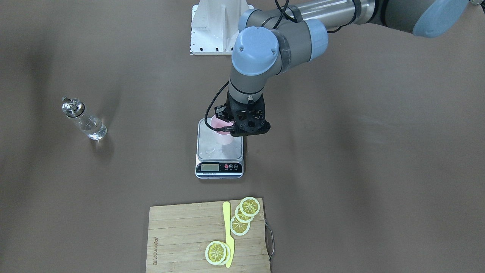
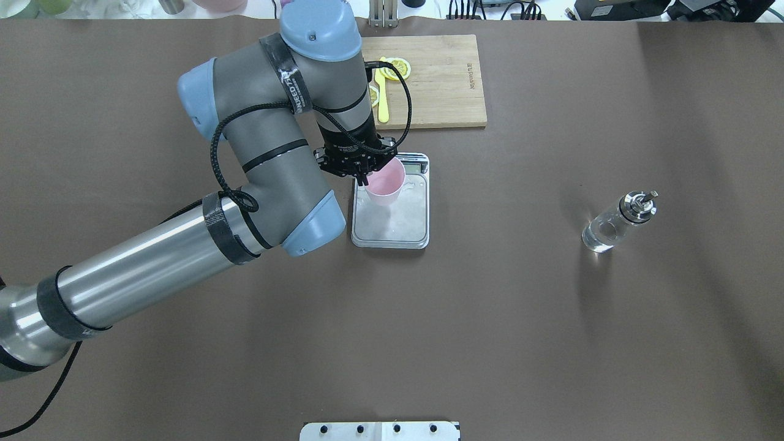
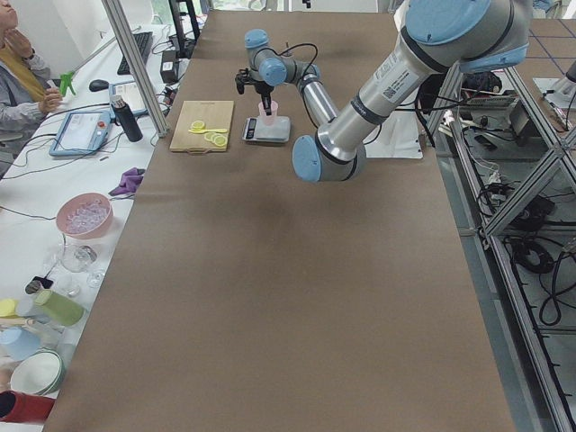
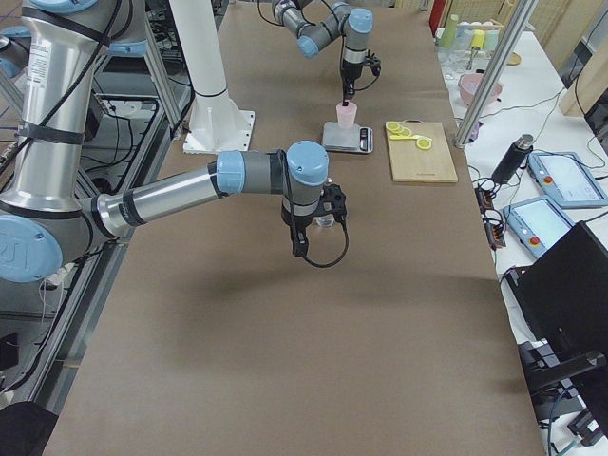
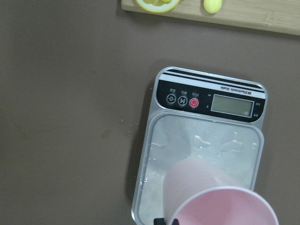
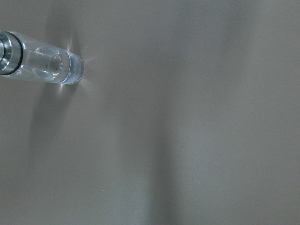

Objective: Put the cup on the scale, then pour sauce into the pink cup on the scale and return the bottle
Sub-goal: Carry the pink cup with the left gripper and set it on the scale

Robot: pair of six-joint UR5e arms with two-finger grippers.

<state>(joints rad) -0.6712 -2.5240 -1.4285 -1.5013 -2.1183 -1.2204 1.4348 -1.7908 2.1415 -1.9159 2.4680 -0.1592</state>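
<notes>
The pale pink cup [image 1: 224,135] is held upright just above the steel scale [image 1: 219,167], at the end of its platform away from the display. It also shows in the overhead view [image 2: 387,182] and the left wrist view [image 5: 211,199]. My left gripper [image 2: 365,178] is shut on the cup's rim, one finger inside and one outside. The clear glass bottle [image 2: 614,224] with a silver spout stands alone on the table, holding clear liquid; it also shows in the right wrist view [image 6: 44,63]. My right gripper [image 4: 316,226] hangs above it, and I cannot tell whether it is open or shut.
A bamboo cutting board [image 1: 182,235] with lemon slices and a yellow knife lies beyond the scale's display end. The white robot base plate [image 1: 216,30] is behind the scale. Water drops lie on the scale platform [image 5: 206,140]. A person sits at a side table [image 3: 18,72].
</notes>
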